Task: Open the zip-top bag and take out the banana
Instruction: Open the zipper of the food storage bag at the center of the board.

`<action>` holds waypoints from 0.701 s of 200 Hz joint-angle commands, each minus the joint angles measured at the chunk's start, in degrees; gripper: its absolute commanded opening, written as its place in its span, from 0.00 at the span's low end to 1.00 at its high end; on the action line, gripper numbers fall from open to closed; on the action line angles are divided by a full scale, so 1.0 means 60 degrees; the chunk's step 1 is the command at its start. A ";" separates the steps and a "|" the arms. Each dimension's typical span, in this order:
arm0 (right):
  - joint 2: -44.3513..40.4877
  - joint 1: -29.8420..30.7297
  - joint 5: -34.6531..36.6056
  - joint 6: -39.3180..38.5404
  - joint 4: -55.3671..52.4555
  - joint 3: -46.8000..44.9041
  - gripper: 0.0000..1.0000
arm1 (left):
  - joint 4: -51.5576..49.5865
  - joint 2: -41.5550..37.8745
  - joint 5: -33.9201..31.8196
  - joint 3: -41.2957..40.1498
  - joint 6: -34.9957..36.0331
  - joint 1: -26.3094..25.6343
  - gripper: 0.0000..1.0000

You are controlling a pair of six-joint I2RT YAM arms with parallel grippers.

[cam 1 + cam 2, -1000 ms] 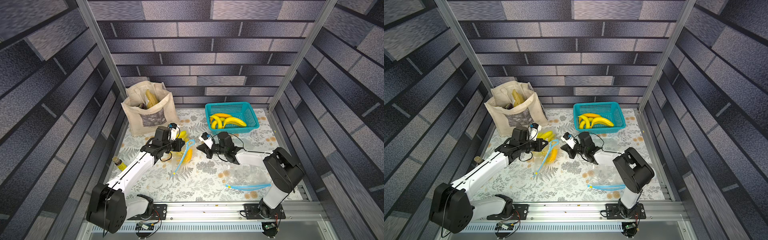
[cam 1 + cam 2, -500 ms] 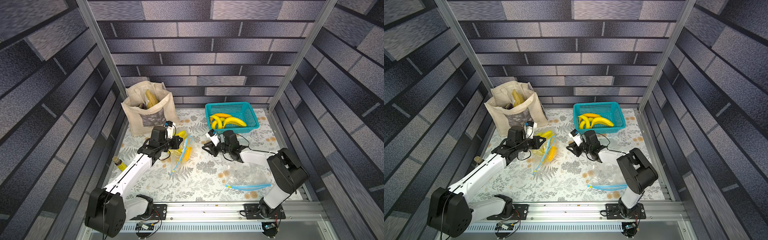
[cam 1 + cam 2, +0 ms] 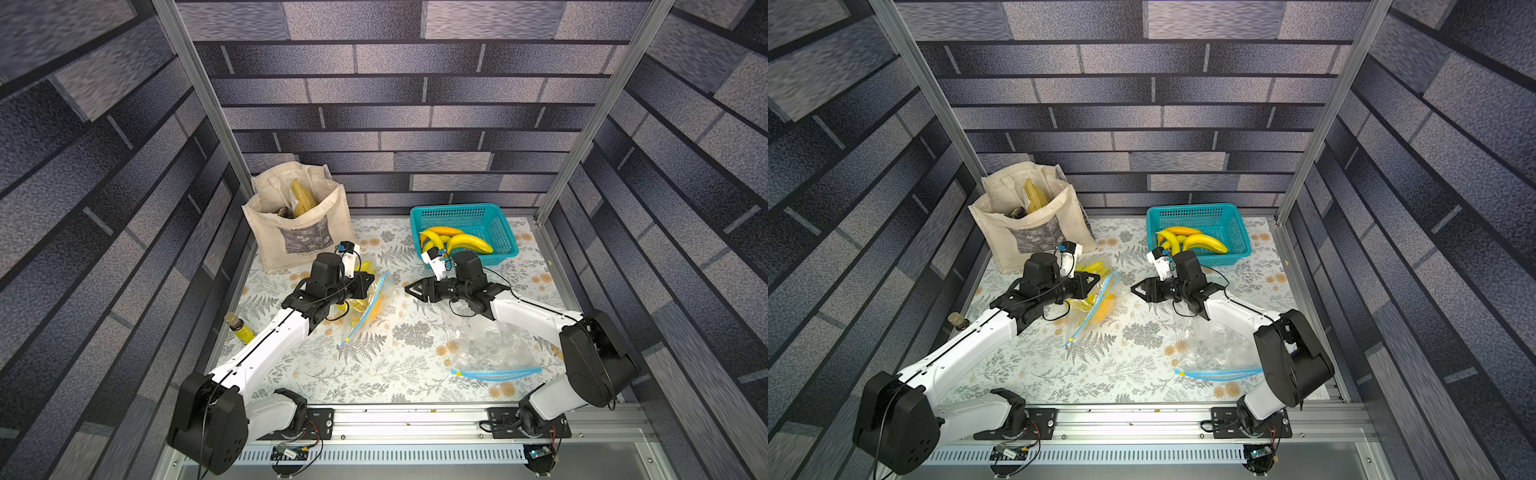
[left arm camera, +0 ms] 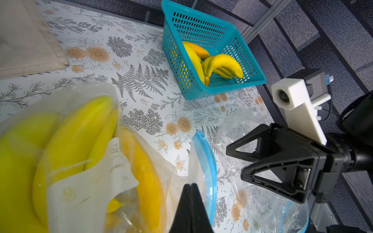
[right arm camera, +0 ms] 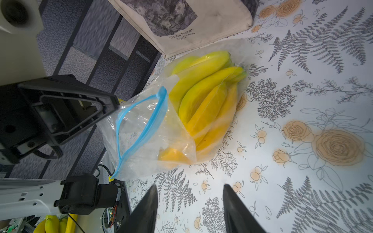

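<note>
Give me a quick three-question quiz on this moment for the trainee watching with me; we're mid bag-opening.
1. True or false: the right hand is clamped on the zip-top bag.
2. What does the left hand pinch? A) the tote bag B) the bag's blue zip rim C) the teal basket
3. Fill in: the banana bunch on the left arm's side lies ___ the zip-top bag.

Key
1. False: its jaws stand open, apart from the bag.
2. B
3. inside
</note>
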 commanded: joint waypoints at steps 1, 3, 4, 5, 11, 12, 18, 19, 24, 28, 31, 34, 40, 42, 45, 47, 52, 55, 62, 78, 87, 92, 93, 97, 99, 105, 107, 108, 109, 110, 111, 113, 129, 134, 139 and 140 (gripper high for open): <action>-0.0055 0.0283 0.0013 0.1104 -0.0344 0.0498 0.54 | 0.0443 0.0144 -0.0147 0.0191 -0.0220 -0.0103 0.00; -0.0027 0.0313 0.0051 0.1120 -0.0417 0.0536 0.54 | 0.0453 0.0146 -0.0145 0.0190 -0.0226 -0.0103 0.00; -0.0017 0.0320 0.0079 0.1132 -0.0441 0.0564 0.54 | 0.0455 0.0154 -0.0145 0.0190 -0.0227 -0.0110 0.00; 0.0002 0.0331 0.0101 0.1139 -0.0460 0.0586 0.54 | 0.0456 0.0158 -0.0137 0.0197 -0.0220 -0.0121 0.00; 0.0085 0.0395 0.0134 0.1254 -0.0504 0.0681 0.54 | 0.0496 0.0190 -0.0144 0.0218 -0.0219 -0.0167 0.00; 0.0104 0.0398 0.0121 0.1280 -0.0492 0.0688 0.54 | 0.0498 0.0190 -0.0145 0.0219 -0.0216 -0.0171 0.00; 0.0188 0.0439 0.0044 0.1452 -0.0315 0.0730 0.54 | 0.0515 0.0223 -0.0159 0.0241 -0.0218 -0.0210 0.00; 0.0192 0.0441 0.0032 0.1489 -0.0288 0.0734 0.54 | 0.0515 0.0221 -0.0159 0.0244 -0.0215 -0.0215 0.00; 0.0260 0.0490 0.0007 0.1642 -0.0156 0.0752 0.54 | 0.0515 0.0241 -0.0173 0.0255 -0.0227 -0.0233 0.00; 0.0305 0.0509 0.0066 0.1726 -0.0125 0.0798 0.54 | 0.0529 0.0241 -0.0175 0.0262 -0.0228 -0.0259 0.00; 0.0352 0.0550 0.0115 0.1743 -0.0150 0.0845 0.54 | 0.0530 0.0256 -0.0181 0.0261 -0.0218 -0.0270 0.00; 0.0398 0.0580 0.0176 0.1749 -0.0221 0.0903 0.54 | 0.0530 0.0261 -0.0175 0.0255 -0.0219 -0.0284 0.00; 0.0464 0.0643 0.0248 0.1741 -0.0353 0.1001 0.54 | 0.0545 0.0253 -0.0185 0.0258 -0.0226 -0.0296 0.00; 0.0491 0.0659 0.0245 0.1741 -0.0367 0.1032 0.54 | 0.0545 0.0250 -0.0195 0.0258 -0.0227 -0.0305 0.00; 0.0532 0.0684 0.0225 0.1743 -0.0358 0.1052 0.54 | 0.0556 0.0255 -0.0202 0.0255 -0.0220 -0.0307 0.00; 0.0545 0.0691 0.0218 0.1760 -0.0343 0.1059 0.54 | 0.0558 0.0251 -0.0203 0.0250 -0.0226 -0.0315 0.00; 0.0577 0.0720 0.0197 0.1801 -0.0292 0.1060 0.54 | 0.0570 0.0265 -0.0205 0.0242 -0.0228 -0.0322 0.00; 0.0589 0.0735 0.0198 0.1837 -0.0273 0.1054 0.54 | 0.0574 0.0264 -0.0211 0.0237 -0.0222 -0.0322 0.00; 0.0623 0.0777 0.0224 0.1850 -0.0260 0.1086 0.54 | 0.0586 0.0275 -0.0203 0.0247 -0.0225 -0.0336 0.00; 0.0751 0.0867 0.0383 0.1745 -0.0529 0.1279 0.54 | 0.0660 0.0297 -0.0209 0.0206 -0.0240 -0.0337 0.00; 0.0877 0.0911 0.0393 0.1691 -0.0766 0.1406 0.53 | 0.0709 0.0306 -0.0192 0.0204 -0.0256 -0.0350 0.00; 0.0949 0.0927 0.0403 0.1673 -0.0846 0.1494 0.53 | 0.0738 0.0307 -0.0198 0.0200 -0.0259 -0.0350 0.00; 0.0961 0.0927 0.0402 0.1665 -0.0861 0.1505 0.53 | 0.0737 0.0300 -0.0193 0.0195 -0.0265 -0.0351 0.00; 0.1021 0.0952 0.0413 0.1665 -0.0887 0.1562 0.53 | 0.0743 0.0307 -0.0190 0.0196 -0.0258 -0.0351 0.00; 0.1037 0.0956 0.0415 0.1670 -0.0900 0.1571 0.53 | 0.0748 0.0297 -0.0189 0.0202 -0.0261 -0.0359 0.00; 0.1108 0.0971 0.0415 0.1672 -0.0933 0.1560 0.53 | 0.0753 0.0300 -0.0175 0.0203 -0.0266 -0.0366 0.00; 0.1124 0.0971 0.0415 0.1672 -0.0915 0.1559 0.53 | 0.0751 0.0295 -0.0174 0.0204 -0.0270 -0.0366 0.00; 0.1129 0.0972 0.0422 0.1672 -0.0917 0.1567 0.53 | 0.0750 0.0287 -0.0174 0.0197 -0.0271 -0.0366 0.00; 0.1147 0.0979 0.0441 0.1672 -0.0918 0.1563 0.53 | 0.0750 0.0290 -0.0174 0.0201 -0.0264 -0.0366 0.00; 0.1148 0.0983 0.0428 0.1680 -0.0904 0.1561 0.53 | 0.0750 0.0284 -0.0174 0.0203 -0.0260 -0.0366 0.00; 0.1156 0.0984 0.0429 0.1676 -0.0897 0.1568 0.53 | 0.0750 0.0281 -0.0174 0.0203 -0.0259 -0.0366 0.00; 0.1162 0.0986 0.0433 0.1691 -0.0892 0.1565 0.53 | 0.0757 0.0279 -0.0181 0.0204 -0.0254 -0.0377 0.00; 0.1221 0.1026 0.0420 0.1731 -0.0852 0.1965 0.53 | 0.0743 0.0221 -0.0189 0.0190 -0.0240 -0.0384 0.00; 0.1239 0.1037 0.0462 0.1731 -0.0879 0.2004 0.53 | 0.0729 0.0206 -0.0189 0.0176 -0.0235 -0.0394 0.00; 0.1258 0.1045 0.0508 0.1701 -0.0935 0.2038 0.53 | 0.0707 0.0205 -0.0181 0.0168 -0.0216 -0.0397 0.00; 0.1262 0.1052 0.0513 0.1694 -0.0942 0.2048 0.53 | 0.0707 0.0205 -0.0178 0.0164 -0.0222 -0.0396 0.00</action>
